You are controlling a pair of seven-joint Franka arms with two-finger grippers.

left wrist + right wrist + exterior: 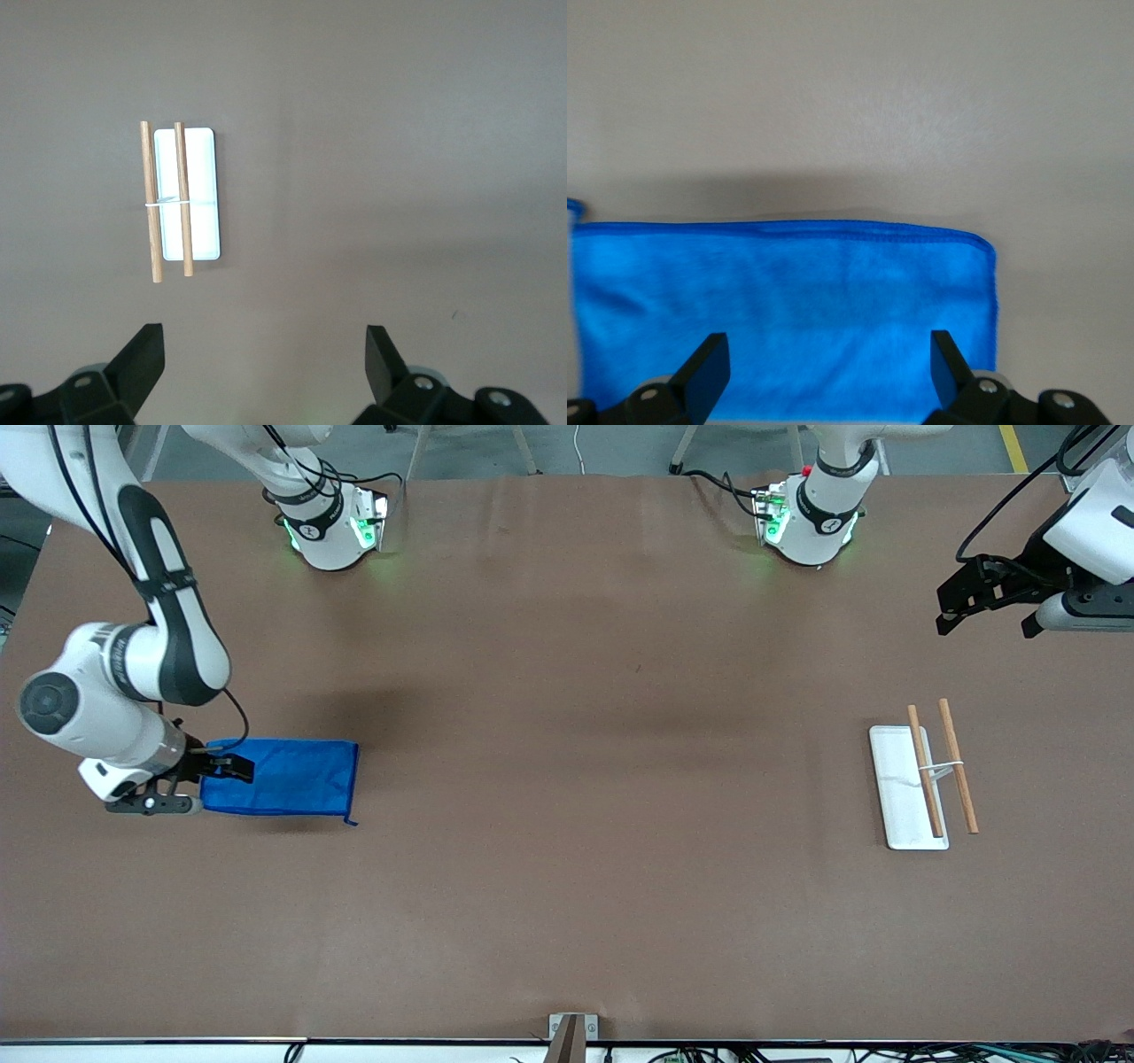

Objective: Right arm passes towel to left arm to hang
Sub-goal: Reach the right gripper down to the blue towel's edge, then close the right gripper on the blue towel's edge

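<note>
Your right arm's black two-finger tool sits low over one short end of the bright blue rectangular cloth towel, which lies flat on the brown surface toward the right arm's end. In the right wrist view its fingers are spread wide above the cloth and hold nothing.

Your left arm's tool waits in the air toward the left arm's end, equally wide open and empty.

Watch the pinch: closing on flat cloth may catch only the top fibres, so the towel could slip out on the lift, or bunch so that no free edge is left to hand over.

By count you have one towel, two arms, and one white rectangular tray carrying two wooden rods joined by a white band.
</note>
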